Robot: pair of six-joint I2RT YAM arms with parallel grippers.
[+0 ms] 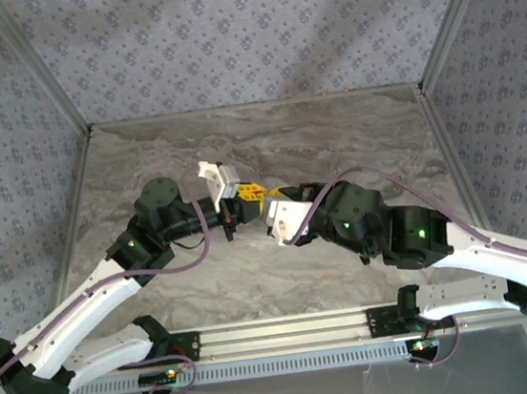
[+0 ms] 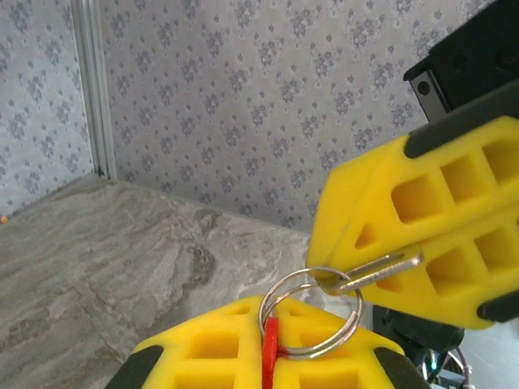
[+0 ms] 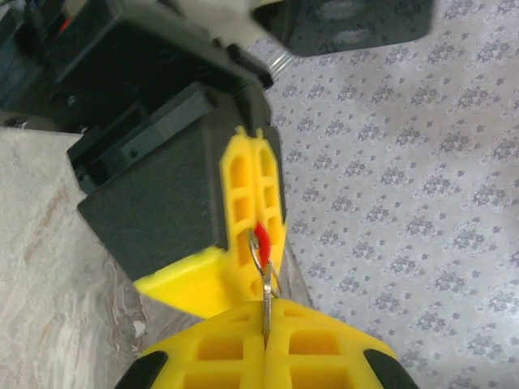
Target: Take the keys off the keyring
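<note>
Both arms reach in from the near edge and meet over the middle of the marble-patterned table (image 1: pixel 334 140), their yellow tips almost nose to nose. The keyring (image 2: pixel 308 316) hangs between them, up off the surface and a little left of centre in the overhead view. The left gripper (image 2: pixel 272 344) is clenched on it. Its two yellow fingers (image 2: pixel 211 348) are pressed together with the small red tag (image 2: pixel 270 356) pinched upright in the seam. The silvery ring (image 3: pixel 256 251) sticks out past the fingertips towards the other arm. The right gripper (image 3: pixel 266 344) comes in from the right, and its jaws are squeezed tight on a thin flat key (image 2: pixel 377 271). The key's metal edge pokes out of the seam between the fingers and is threaded onto the ring. From the right wrist, the key (image 3: pixel 266 304) stands as a narrow blade rising from that gripper's closed fingers to the ring. The red tag (image 3: pixel 261 241) sits just above it, in the grip of the opposite fingers. The two sets of fingertips are very near each other, linked by the ring and the key. The ring looks whole and round, with the key looped on at the side facing the right gripper. The patterned wall (image 1: pixel 244 36) runs along the far side.
</note>
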